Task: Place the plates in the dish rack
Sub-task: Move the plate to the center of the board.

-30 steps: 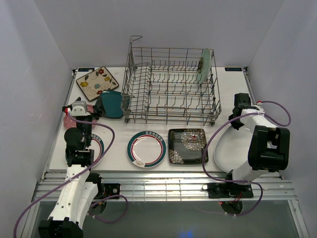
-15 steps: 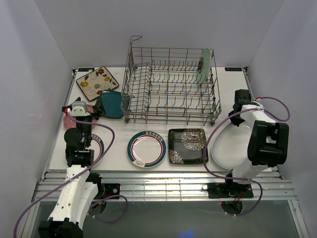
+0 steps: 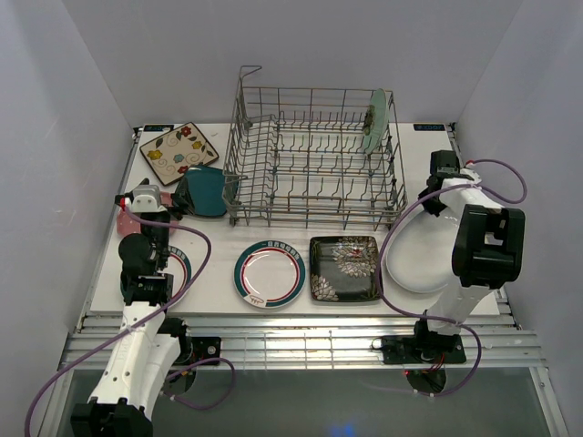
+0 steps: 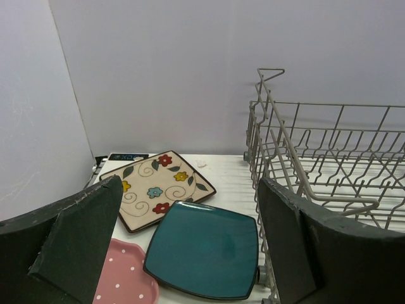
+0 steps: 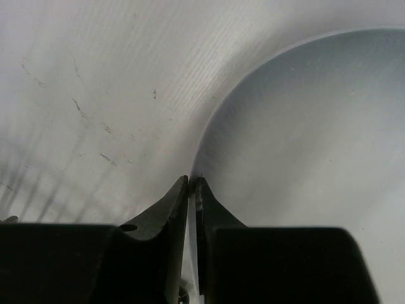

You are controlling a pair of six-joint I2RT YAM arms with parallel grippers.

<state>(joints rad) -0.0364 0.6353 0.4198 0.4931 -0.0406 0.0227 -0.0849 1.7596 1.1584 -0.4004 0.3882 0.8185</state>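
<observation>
Right end effector pinches the far rim of the plain white plate, its jaws almost pressed together on the thin edge, probably because a plate lying on the table offers no other hold. The plate sits just right of the dish rack, where a mint plate stands upright among the tines. Left end effector hangs spread wide over the teal plate beside the rack's left wall, seemingly ready for it.
</observation>
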